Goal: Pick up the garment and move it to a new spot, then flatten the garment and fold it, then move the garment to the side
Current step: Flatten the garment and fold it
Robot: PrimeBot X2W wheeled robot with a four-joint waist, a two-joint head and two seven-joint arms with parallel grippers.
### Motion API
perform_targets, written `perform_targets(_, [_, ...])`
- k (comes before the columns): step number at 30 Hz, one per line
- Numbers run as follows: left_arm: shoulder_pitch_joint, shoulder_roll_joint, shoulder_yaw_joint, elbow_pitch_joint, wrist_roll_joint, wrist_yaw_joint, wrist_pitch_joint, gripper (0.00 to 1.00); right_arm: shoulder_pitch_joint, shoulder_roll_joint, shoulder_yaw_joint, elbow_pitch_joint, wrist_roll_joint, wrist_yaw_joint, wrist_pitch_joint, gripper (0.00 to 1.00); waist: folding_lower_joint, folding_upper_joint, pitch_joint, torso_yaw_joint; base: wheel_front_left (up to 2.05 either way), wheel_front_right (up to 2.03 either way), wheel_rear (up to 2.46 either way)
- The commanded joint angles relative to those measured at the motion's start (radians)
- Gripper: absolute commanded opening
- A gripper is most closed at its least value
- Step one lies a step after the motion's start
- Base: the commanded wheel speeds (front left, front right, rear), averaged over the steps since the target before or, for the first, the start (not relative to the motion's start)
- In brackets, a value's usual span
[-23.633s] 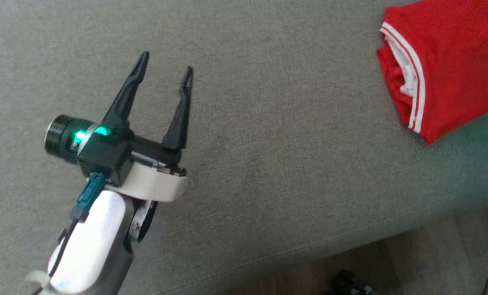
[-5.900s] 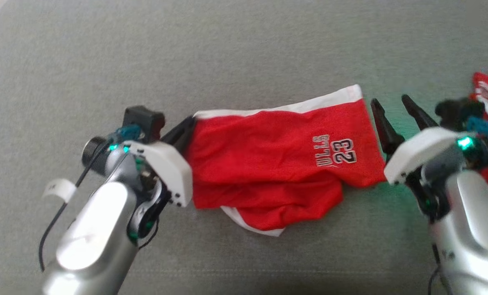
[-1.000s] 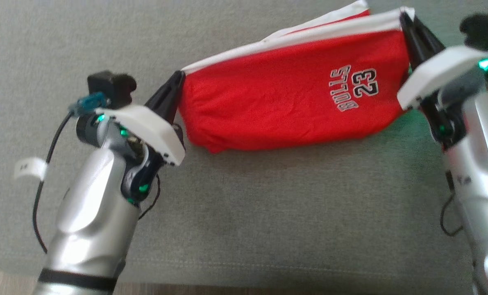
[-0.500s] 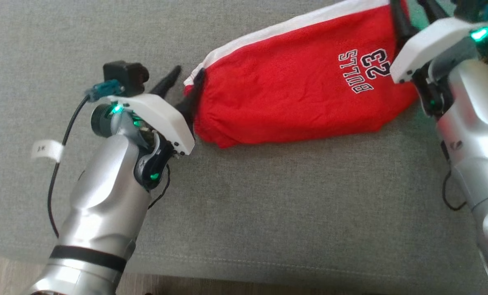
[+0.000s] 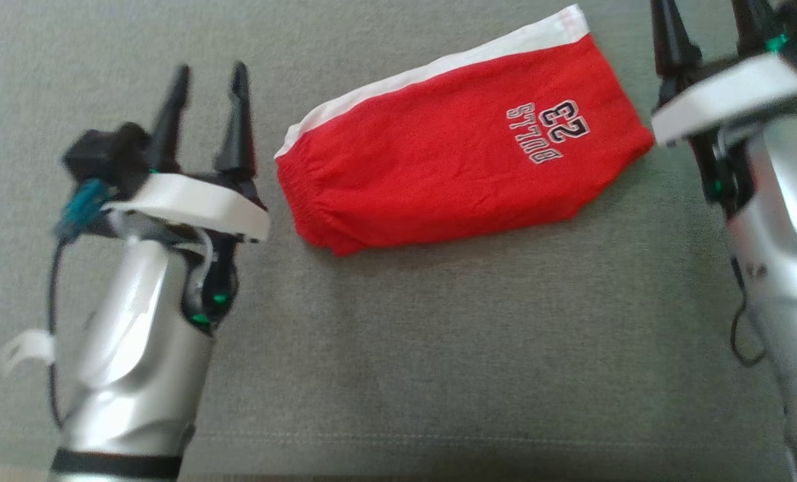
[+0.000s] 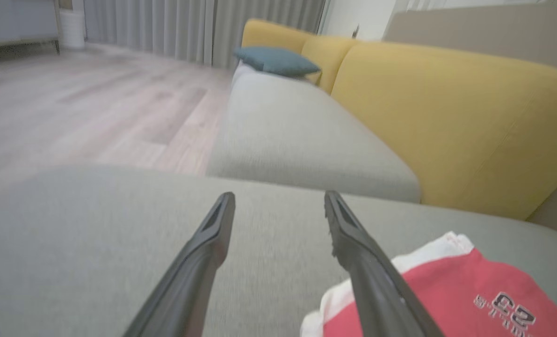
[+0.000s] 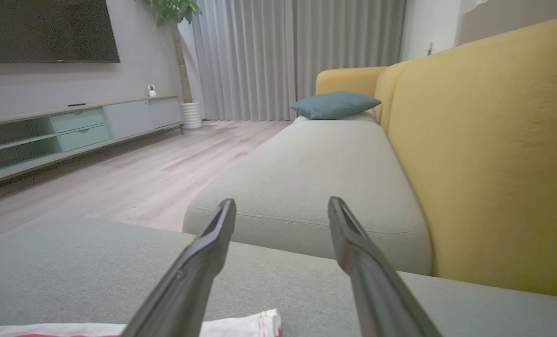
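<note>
Currently, the left pincer (image 5: pixel 211 70) and the right pincer (image 5: pixel 704 23) are held released, and the folded red garment (image 5: pixel 458 147) is laid between them on the grey cushion (image 5: pixel 438 321).

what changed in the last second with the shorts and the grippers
The left gripper and the right gripper both opened and let go of the red shorts, which they had held stretched by the two ends, and drew clear. The shorts now lie flat on the grey cushion. Unchanged: the print faces up, and it is the same cushion.
</note>
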Motion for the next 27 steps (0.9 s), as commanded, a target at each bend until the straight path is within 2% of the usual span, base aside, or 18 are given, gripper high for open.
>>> perform_targets(1, [0.011, 0.039, 0.064, -0.108, 0.042, 0.019, -0.012, 1.00, 0.066, 0.005, -0.032, -0.080, -0.028, -0.001, -0.009, 1.00, -0.0001, 0.0000, -0.024, -0.023, 0.00, 0.00, 0.00])
perform_targets(7, [0.118, 0.058, 0.102, -0.238, 0.145, 0.042, -0.012, 1.00, 0.268, 0.048, -0.149, -0.258, -0.104, -0.001, 0.004, 1.00, -0.0001, 0.0000, -0.071, -0.055, 0.00, 0.00, 0.00])
perform_targets(13, [0.231, 0.071, 0.100, -0.287, 0.197, 0.058, -0.012, 1.00, 0.481, 0.104, -0.234, -0.448, -0.155, -0.001, 0.092, 1.00, -0.0001, 0.0000, -0.107, -0.074, 0.00, 0.00, 0.00])
perform_targets(18, [0.320, 0.073, 0.091, -0.311, 0.214, 0.071, -0.012, 1.00, 0.638, 0.148, -0.271, -0.582, -0.177, -0.001, 0.166, 1.00, -0.0001, 0.0000, -0.129, -0.077, 0.00, 0.00, 0.00])
perform_targets(27, [0.382, 0.070, 0.077, -0.326, 0.226, 0.080, -0.012, 1.00, 0.755, 0.183, -0.287, -0.714, -0.189, -0.001, 0.237, 1.00, -0.0001, 0.0000, -0.144, -0.076, 0.00, 0.00, 0.00])
